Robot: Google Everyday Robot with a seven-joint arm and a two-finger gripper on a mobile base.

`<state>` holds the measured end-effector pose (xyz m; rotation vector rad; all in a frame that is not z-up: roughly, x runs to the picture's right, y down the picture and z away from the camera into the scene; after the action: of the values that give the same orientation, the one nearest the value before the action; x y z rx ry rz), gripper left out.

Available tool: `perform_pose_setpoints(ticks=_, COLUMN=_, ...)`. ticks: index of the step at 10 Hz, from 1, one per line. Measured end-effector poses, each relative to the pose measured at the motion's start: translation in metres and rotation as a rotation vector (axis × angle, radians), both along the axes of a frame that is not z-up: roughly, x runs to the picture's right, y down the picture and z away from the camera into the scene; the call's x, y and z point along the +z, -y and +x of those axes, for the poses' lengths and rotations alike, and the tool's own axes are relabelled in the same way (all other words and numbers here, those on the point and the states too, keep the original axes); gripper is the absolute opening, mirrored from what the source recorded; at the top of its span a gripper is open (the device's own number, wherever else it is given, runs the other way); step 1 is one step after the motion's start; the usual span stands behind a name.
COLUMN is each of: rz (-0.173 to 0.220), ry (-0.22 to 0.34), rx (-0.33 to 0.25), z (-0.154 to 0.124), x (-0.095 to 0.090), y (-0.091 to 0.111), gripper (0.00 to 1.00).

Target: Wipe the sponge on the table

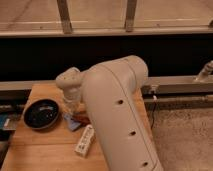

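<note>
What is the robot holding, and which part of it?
Cannot tell for sure. The pincer is shut, low over the table right at the sponge, but the arm hides any grip.

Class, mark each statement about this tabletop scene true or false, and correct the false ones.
1. The black pan sits on the table. True.
2. The gripper hangs high above the table, far from everything. False: it is down low, right at the sponge, with its jaws shut.
3. The sponge lies inside the pan. False: it lies on the table beside the pan.
4. A pale oblong block lies on the table, apart from the pan. True.
</note>
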<state>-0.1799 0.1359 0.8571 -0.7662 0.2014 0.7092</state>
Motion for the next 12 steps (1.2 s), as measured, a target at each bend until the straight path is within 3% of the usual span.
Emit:
perform_pose_setpoints(ticks=3, rz=0.005, ry=-0.064, rx=0.016, z=0.043, x=-0.008, y=0.006, gripper=0.0)
perform_pose_setpoints(ticks=6, rz=0.026, ry=-0.075, rx=0.013, z=0.045, x=-0.003, y=0.027, gripper=0.0)
perform_pose_setpoints(ticks=9, rz=0.049, ry=-0.041, rx=-0.009, z=0.007, x=0.012, y=0.057, gripper=0.0)
perform_pose_setpoints(ticks=12, rz=0.056, ry=0.033, rx=-0.078, z=-0.047, x=0.018, y=0.063, gripper=0.0)
